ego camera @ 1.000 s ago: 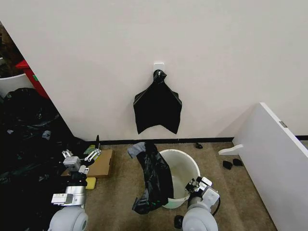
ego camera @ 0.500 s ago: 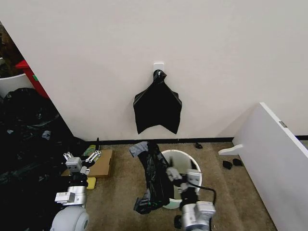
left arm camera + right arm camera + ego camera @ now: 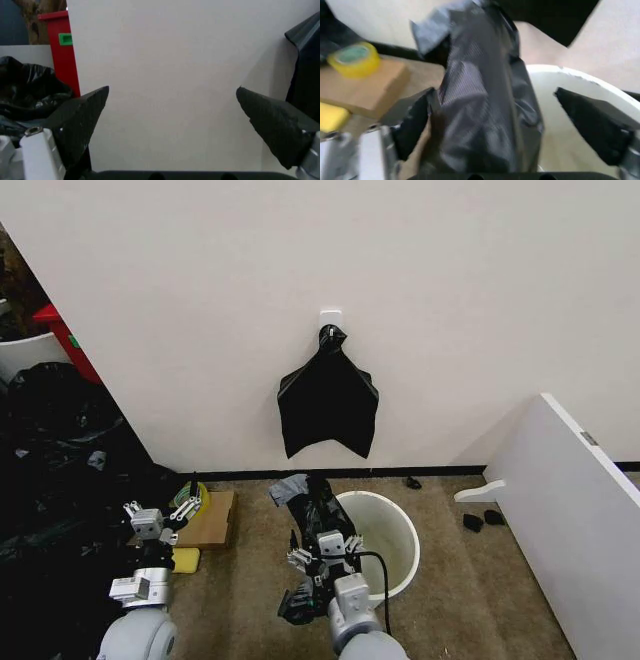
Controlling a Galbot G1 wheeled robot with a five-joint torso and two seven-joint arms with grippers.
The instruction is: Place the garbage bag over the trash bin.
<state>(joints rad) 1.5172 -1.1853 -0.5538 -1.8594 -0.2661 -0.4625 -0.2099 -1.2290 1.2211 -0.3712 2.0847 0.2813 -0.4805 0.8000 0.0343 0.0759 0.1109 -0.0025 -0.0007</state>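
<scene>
The trash bin is a round cream-white bucket standing on the carpet below the wall hook. The garbage bag hangs crumpled over the bin's left rim, and its lower end lies on the floor. My right gripper is at the left rim, open, right in front of the hanging bag. In the right wrist view the bag lies between the spread fingers of the gripper, beside the bin's rim. My left gripper stays low at the left, open, facing the wall.
A flat black bag bundle hangs from a white hook on the wall. A cardboard piece, a yellow tape roll and a yellow sponge lie on the left. A black plastic heap fills the far left. A white board leans on the right.
My right arm swung from the bin's right side across its front to the left rim, ending at the draped bag. The left gripper shifted slightly left.
</scene>
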